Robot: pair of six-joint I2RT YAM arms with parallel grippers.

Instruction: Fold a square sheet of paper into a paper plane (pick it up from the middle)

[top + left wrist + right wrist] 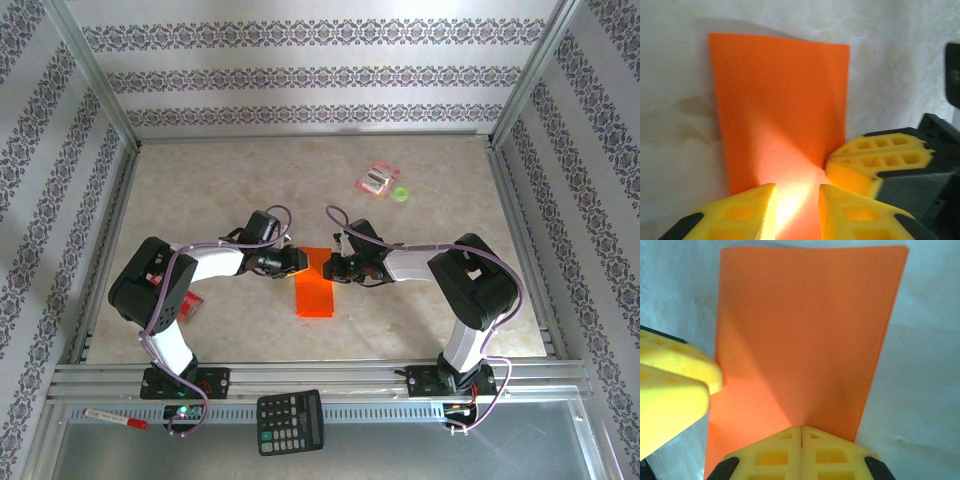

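The left gripper (797, 195), fingers slightly spread, sits at eleven o'clock of the folded orange sheet (315, 292); the right gripper (801, 435), pressed together, touches its one o'clock.

Both arms fold inward with elbows out and wrists pointing at each other mid-workspace, left gripper (796, 195) jaws a little apart, right gripper (801, 435) jaws pressed fully together, the two sets of yellow fingertips almost touching.
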